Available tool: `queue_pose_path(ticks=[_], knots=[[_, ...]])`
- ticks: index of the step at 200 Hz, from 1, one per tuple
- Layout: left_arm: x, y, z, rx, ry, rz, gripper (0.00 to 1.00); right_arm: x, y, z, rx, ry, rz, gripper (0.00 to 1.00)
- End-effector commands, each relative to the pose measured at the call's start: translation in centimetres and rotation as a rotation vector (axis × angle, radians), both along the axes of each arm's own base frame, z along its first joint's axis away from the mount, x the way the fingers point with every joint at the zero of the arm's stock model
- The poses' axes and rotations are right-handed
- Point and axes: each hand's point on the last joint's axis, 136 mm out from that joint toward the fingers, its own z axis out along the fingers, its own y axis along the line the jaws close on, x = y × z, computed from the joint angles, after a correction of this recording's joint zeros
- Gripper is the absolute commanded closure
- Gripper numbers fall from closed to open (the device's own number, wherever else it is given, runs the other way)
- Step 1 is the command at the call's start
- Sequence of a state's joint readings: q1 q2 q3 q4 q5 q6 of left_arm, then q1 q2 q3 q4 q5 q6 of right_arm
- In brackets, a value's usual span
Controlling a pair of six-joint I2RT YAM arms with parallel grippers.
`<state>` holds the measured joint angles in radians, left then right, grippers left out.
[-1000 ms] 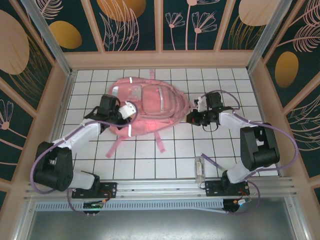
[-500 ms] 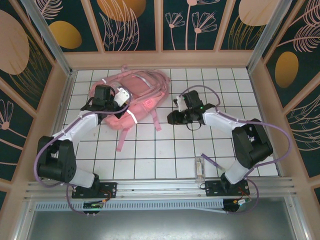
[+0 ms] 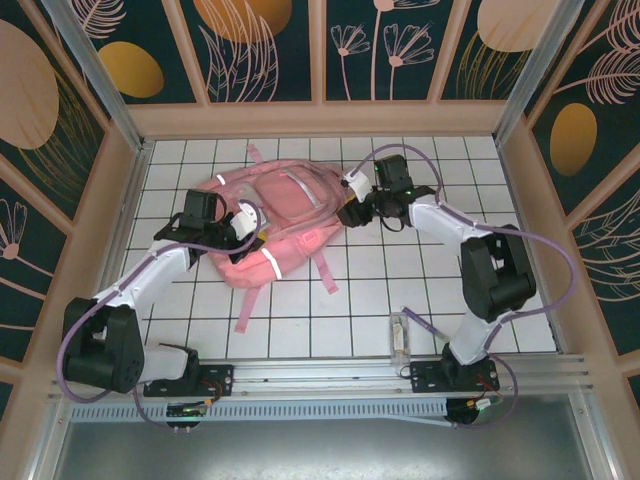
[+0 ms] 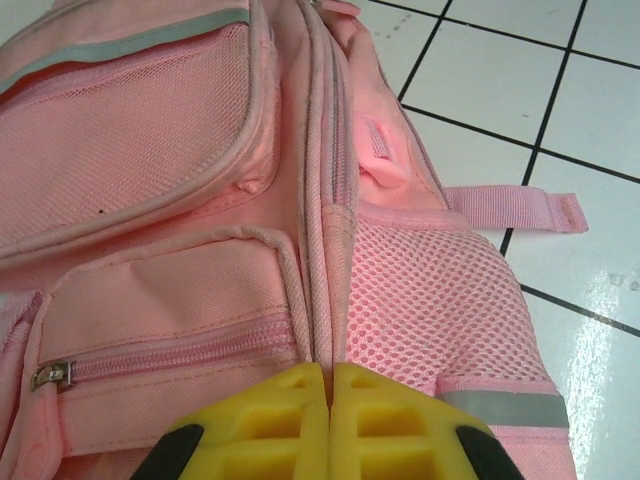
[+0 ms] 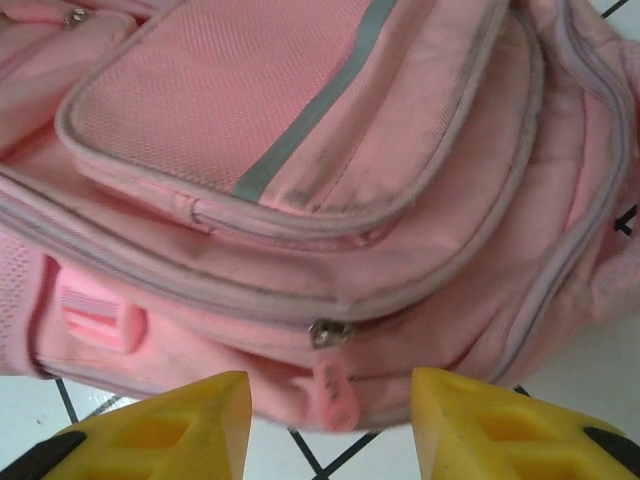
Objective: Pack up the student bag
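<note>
Step in hand, as judged: opening the student bag [image 3: 285, 205] before anything goes in; no compartment is showing open.

Position: the bag is lying flat on the white tiled table [image 3: 380, 290], toward the far middle, between the two arms, its straps trailing toward the near edge.

Left gripper [image 4: 328, 385]: fingers are pressing fully together at the bag's lower seam beside the mesh side pocket [image 4: 430, 290]; whether a fold of cloth is caught between them cannot be told.

Right gripper [image 3: 350, 212]: fingers are standing moderately apart at the bag's right edge, framing the pink zipper pull [image 5: 333, 385] without touching it; nothing is being held.

Next move, as judged: the right fingers are needing to advance and close on that small tab, then draw it along the zipper track while the left end is steadying the bag; the tab is narrow and limp, so alignment is mattering.

Materials: soft woven pink fabric, puckering at the seams; fine mesh panels; a grey reflective strip [image 5: 300, 130] crossing the rounded front pocket; a flat webbing strap [image 4: 510, 205]; a small metal slider.
</note>
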<state>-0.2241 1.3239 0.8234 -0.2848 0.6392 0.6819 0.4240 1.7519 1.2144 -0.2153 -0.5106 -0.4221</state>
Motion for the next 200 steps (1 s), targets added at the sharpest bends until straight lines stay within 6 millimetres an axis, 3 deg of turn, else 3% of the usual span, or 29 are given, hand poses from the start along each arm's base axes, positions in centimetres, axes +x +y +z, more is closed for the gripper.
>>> queue_pose_path(ticks=[1, 39, 72, 114, 200], knots=[[-1.4, -1.6, 2.7, -0.087, -0.087, -0.13, 1.0, -0.4, 0.9, -0.5, -0.014, 0.003, 0.114, 0.53], [-1.7, -1.6, 2.5, -0.092, -0.089, -0.134, 1.0, -0.1, 1.2, -2.6, -0.06, 0.08, 0.157, 0.56], [-1.7, -1.4, 2.1, -0.082, -0.082, -0.125, 1.0, -2.0, 0.8, -4.4, -0.064, 0.191, 0.197, 0.56], [-1.7, -1.3, 1.9, -0.071, -0.077, -0.122, 1.0, -3.8, -0.7, -4.2, -0.002, 0.297, 0.231, 0.56], [-2.4, -1.3, 1.3, -0.066, -0.074, -0.146, 1.0, -2.0, 1.8, -5.6, -0.046, 0.216, 0.254, 0.63]])
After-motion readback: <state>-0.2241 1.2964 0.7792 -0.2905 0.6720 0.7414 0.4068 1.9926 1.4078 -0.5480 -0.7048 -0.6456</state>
